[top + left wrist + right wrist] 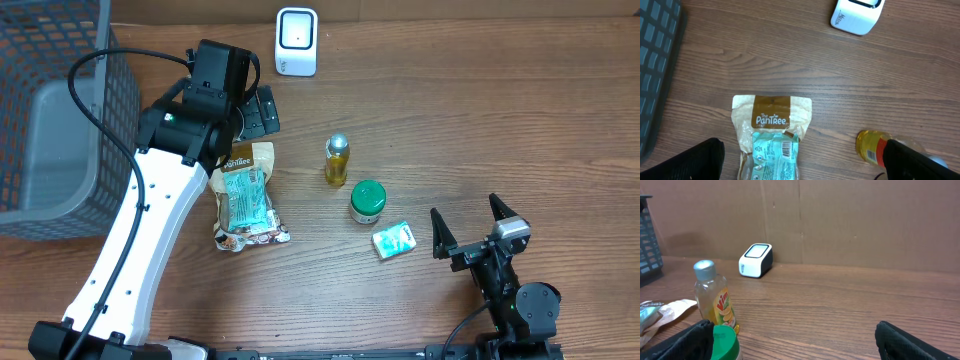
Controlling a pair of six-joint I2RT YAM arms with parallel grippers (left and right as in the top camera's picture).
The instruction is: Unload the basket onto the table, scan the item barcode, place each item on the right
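Observation:
The white barcode scanner (296, 40) (856, 15) (756, 260) stands at the table's far edge. A PanTree snack bag (245, 195) (771, 135) lies flat, its barcode facing up on a teal label. My left gripper (255, 110) (805, 165) hovers open above the bag's top end, holding nothing. A yellow bottle (337, 160) (871, 146) (712, 297), a green-lidded jar (367, 200) (722, 342) and a small green packet (394, 240) sit mid-table. My right gripper (466, 215) (795, 345) is open and empty at the near right, facing the scanner.
A dark mesh basket (50, 110) (655, 75) (647, 235) with a grey liner fills the far left. Brown cardboard (840, 220) backs the table behind the scanner. The left arm (140, 250) slants across the near-left table.

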